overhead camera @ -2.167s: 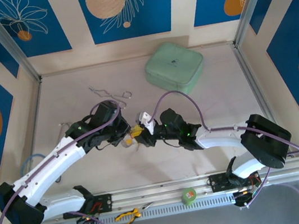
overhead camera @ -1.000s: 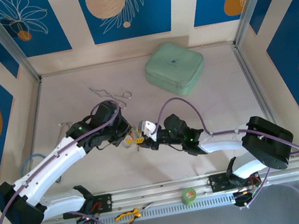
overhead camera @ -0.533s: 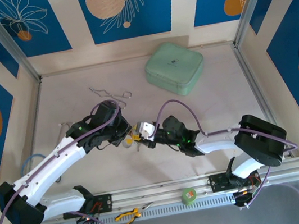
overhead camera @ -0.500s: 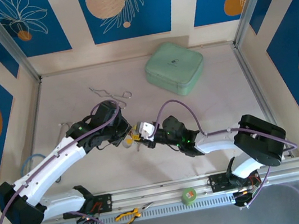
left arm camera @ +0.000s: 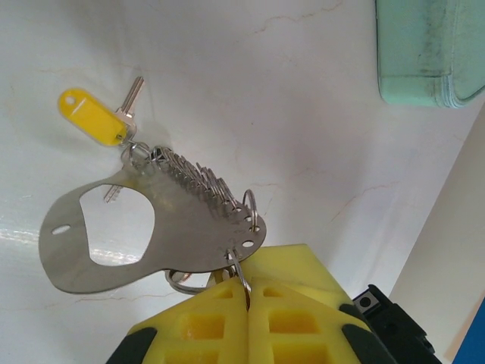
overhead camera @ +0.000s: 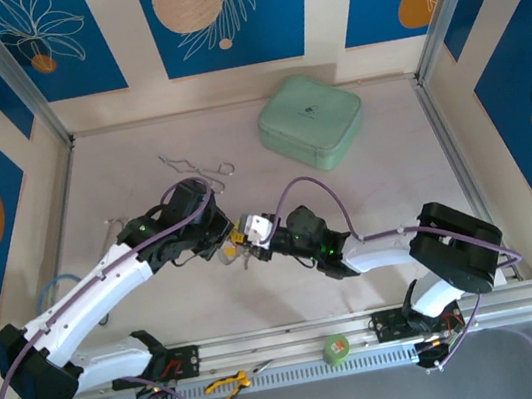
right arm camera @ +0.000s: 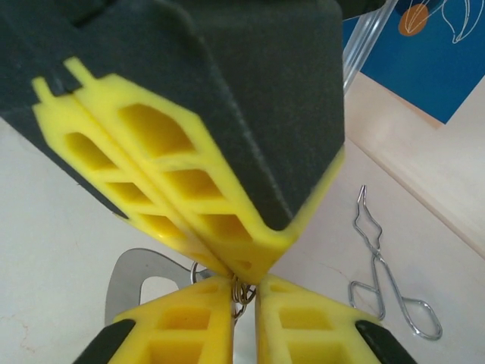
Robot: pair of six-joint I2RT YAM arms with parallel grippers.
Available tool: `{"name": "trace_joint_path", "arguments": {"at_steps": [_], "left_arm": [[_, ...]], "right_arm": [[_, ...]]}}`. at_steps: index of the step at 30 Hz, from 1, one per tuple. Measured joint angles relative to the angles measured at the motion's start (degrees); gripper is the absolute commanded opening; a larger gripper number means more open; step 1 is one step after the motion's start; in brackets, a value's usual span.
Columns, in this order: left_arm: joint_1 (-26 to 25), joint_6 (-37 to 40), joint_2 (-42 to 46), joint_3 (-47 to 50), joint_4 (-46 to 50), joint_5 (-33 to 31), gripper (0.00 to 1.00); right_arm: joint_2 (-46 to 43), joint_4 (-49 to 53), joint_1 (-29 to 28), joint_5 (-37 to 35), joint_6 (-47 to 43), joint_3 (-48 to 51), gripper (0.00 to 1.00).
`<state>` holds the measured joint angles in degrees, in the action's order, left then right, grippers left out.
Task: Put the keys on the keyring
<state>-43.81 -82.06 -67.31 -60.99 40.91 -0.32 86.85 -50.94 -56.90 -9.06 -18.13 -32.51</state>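
Pinching keyring [left arm camera: 182,227] at its 5 o'clock edge with left gripper [left arm camera: 246,284]; nipping same spot with right gripper [right arm camera: 242,297]; carrying yellow-tagged key [left arm camera: 95,117] at 11 o'clock.

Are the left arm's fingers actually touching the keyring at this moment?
Touching. The left wrist view shows the left fingers pinched shut on the keyring, gripping a ring at its lower edge with no gap.

Left fingers [left arm camera: 208,330], right fingers [right arm camera: 186,334] tip-to-tip, seemingly clamped.

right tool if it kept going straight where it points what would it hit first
Probably the left tool, tip to tip with the right tool; just the small ring sits between them, though depth is unclear.
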Motion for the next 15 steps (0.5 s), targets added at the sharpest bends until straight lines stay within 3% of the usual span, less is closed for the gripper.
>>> {"name": "trace_joint_path", "arguments": {"at_steps": [2,4,5,6,7,10,12,15], "left_arm": [[0.1,-0.2,0.0,0.0,0.0,-0.2,0.00],[0.2,-0.2,0.0,0.0,0.0,-0.2,0.00],[0.2,-0.2,0.0,0.1,-0.3,-0.2,0.09],[0.2,-0.1,0.2,0.4,-0.9,-0.2,0.28],[0.2,0.0,0.4,0.8,-1.4,-0.6,0.39],[0.2,2.9,2.1,1.7,-2.6,-3.9,0.48],[0.2,9.3,3.8,1.7,-3.7,-8.2,0.49],[0.2,26.0,7.1,2.2,-8.6,-14.8,0.49]], "right_arm": [[0.4,-0.3,-0.1,-0.1,-0.1,-0.1,0.00],[0.6,-0.6,-0.1,-0.4,-0.4,-0.2,0.00],[0.6,-0.7,-0.1,-0.5,-0.4,-0.2,0.00],[0.6,-0.7,-0.1,-0.7,-0.4,-0.2,0.00],[0.6,-0.7,-0.1,-0.9,-0.4,-0.2,0.00],[0.4,0.7,0.1,-0.8,-0.5,-0.2,0.00],[-0.2,3.3,0.6,0.3,-0.5,-0.2,0.00],[-2.8,9.6,2.5,4.5,-0.4,-0.8,0.00]]}}
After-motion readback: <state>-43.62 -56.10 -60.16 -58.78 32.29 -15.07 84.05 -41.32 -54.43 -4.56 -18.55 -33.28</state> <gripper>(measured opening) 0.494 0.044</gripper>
